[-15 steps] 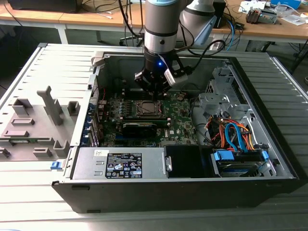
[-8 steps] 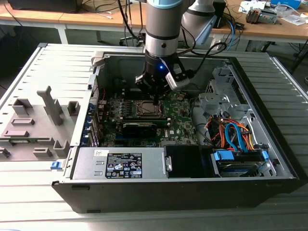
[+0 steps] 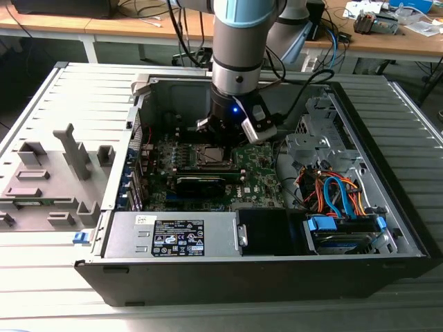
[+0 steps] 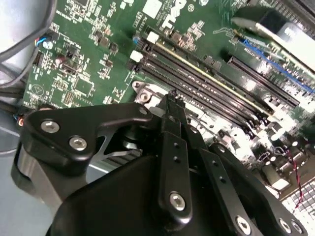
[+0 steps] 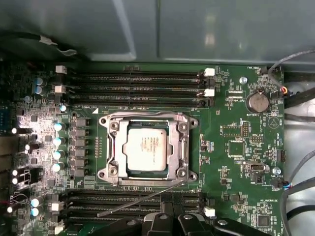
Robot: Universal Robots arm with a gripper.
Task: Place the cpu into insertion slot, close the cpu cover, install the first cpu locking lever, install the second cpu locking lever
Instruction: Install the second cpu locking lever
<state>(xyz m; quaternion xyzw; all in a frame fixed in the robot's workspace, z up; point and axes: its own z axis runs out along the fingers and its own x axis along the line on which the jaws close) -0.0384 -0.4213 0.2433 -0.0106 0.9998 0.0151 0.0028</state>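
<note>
The cpu (image 5: 146, 149) lies in the insertion slot (image 5: 189, 174), a square silver-rimmed socket on the green motherboard (image 5: 236, 147). The cpu cover (image 5: 183, 147) is folded down as a metal frame around the chip. One thin locking lever (image 5: 142, 114) lies flat along a socket edge. The other locking lever (image 5: 138, 200) sticks out at an angle across the black memory slots, close to my fingertips. My gripper (image 5: 171, 217) is shut with nothing visible between its fingers. In the second wrist view the gripper (image 4: 172, 98) hovers just beside the socket corner (image 4: 141, 94). In the exterior view the gripper (image 3: 220, 138) hangs over the socket (image 3: 210, 156).
The open computer case (image 3: 387, 228) lies on its side. A long black card (image 3: 201, 183) sits just in front of the socket, a power supply (image 3: 173, 235) along the near wall, and cables with a drive cage (image 3: 339, 197) at the exterior view's right. A grey fixture tray (image 3: 48, 180) lies at its left.
</note>
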